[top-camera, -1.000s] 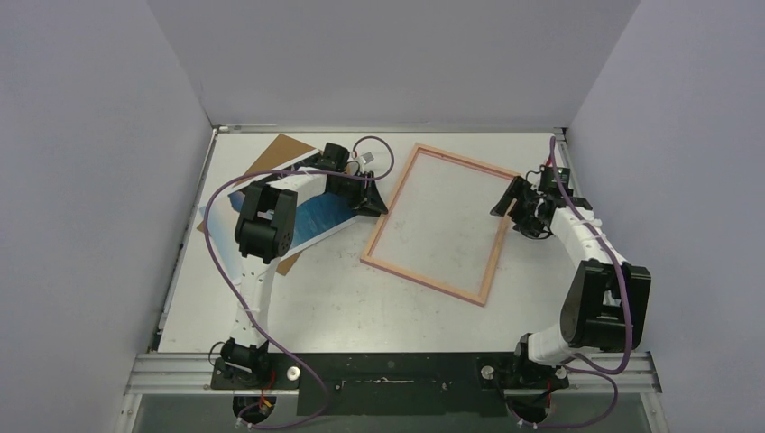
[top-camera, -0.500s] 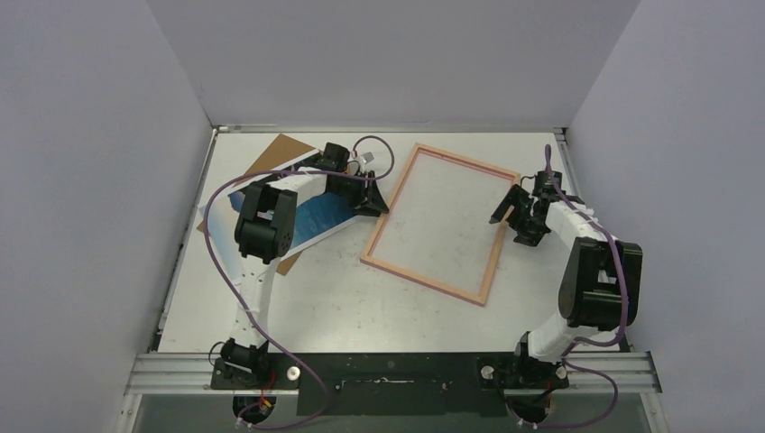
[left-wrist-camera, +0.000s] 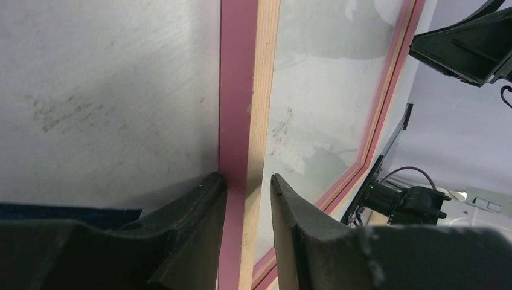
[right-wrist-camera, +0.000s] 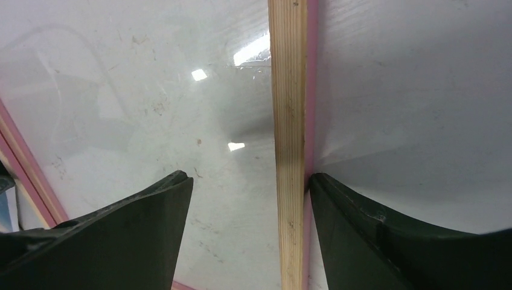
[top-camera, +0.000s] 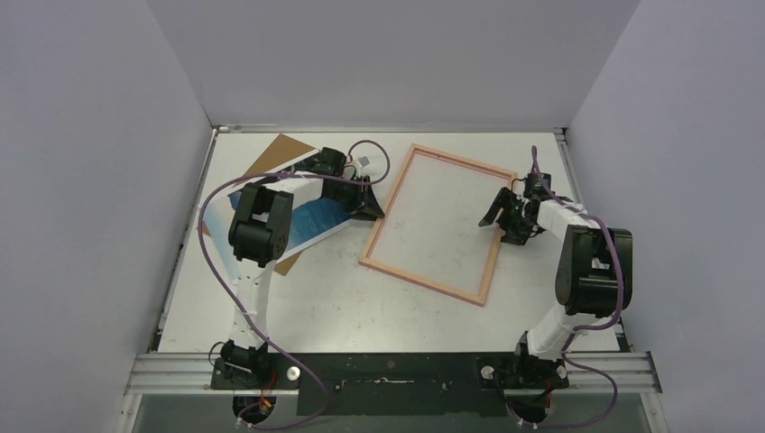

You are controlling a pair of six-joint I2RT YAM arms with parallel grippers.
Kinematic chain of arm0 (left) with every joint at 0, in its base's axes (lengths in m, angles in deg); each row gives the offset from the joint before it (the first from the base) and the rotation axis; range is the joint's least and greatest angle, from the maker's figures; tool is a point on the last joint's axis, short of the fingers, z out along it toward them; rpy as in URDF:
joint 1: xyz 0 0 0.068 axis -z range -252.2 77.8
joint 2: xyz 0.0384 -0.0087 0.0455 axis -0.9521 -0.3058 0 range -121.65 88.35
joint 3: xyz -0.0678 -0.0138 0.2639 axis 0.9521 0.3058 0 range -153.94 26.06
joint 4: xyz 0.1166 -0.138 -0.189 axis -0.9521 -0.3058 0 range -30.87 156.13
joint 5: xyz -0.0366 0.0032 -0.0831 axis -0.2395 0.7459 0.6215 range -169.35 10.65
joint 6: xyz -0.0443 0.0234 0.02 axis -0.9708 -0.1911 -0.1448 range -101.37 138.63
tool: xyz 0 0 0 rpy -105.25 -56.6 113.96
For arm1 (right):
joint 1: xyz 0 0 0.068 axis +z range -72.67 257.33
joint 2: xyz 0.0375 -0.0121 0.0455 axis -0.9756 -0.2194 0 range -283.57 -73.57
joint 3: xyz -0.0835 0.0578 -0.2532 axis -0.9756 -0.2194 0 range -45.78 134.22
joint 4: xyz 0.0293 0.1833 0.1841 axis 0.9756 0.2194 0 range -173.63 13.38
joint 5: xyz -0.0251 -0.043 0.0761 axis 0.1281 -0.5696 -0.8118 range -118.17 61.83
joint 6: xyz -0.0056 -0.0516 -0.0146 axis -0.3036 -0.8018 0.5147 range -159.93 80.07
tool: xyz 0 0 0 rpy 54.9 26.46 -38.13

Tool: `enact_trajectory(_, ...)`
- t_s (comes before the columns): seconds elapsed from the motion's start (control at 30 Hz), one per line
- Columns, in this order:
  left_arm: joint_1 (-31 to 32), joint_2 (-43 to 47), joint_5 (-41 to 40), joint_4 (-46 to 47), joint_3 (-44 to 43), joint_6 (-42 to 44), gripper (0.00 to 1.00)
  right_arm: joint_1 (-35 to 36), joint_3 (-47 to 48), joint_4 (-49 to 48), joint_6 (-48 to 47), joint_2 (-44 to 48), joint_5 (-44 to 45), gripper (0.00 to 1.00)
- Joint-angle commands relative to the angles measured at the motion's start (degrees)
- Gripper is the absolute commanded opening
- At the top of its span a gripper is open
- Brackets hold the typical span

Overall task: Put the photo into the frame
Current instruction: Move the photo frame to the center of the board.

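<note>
Step in hand: the frame point(top-camera: 421, 283) lies wood side up on the worktop point(top-camera: 361, 316) with an arm at each long rail. I judge this to be steadying or squaring it before loading. The photo is not yet inside.
Next move: it likely calls for one claw to let the frame go, take the thin print by a free edge, and lay it sea-side down into the recess.
Near worktop: bare from the arm bases up to the frame's 6 o'clock rail. This is the widest room for swinging an arm.
Right claw point(right-wrist-camera: 247, 178): released, with its fingers spread wide at the frame's 3 o'clock rail. One finger is over the pane point(right-wrist-camera: 151, 90); the other touches the rail's pink outer side.
Left claw point(left-wrist-camera: 247, 181): clenched on the 9 o'clock rail, with a finger on either side.
Photo point(top-camera: 311, 221): at 9 o'clock from the frame, just beside it, sea side up. It is partly under the left arm and rests on the brown backing panel point(top-camera: 280, 149).
Edges: the panel runs on to 10 o'clock, close to the far corner. The right arm's elbow is near the booth wall point(top-camera: 686, 180), so there is little room at 3 o'clock.
</note>
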Motion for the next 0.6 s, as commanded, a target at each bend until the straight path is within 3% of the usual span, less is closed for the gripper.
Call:
enact_trajectory(0.0,0.40,3.00,-6.33,-2.32,4.16,1.42,0.32,4.10,0.99,-2.43,-1.39,-0.11,-2.46,0.70)
enact_trajectory(0.37,0.84,12.67,-9.05,-2.80,15.17,2.68,0.31,8.97,-0.07,-2.52,-0.88,0.82,-0.75,0.66)
enact_trajectory(0.57,-0.29,13.06,-9.74,-5.92,12.03,4.34,0.33,8.54,5.99,3.50,-0.82,0.12,7.03,0.68)
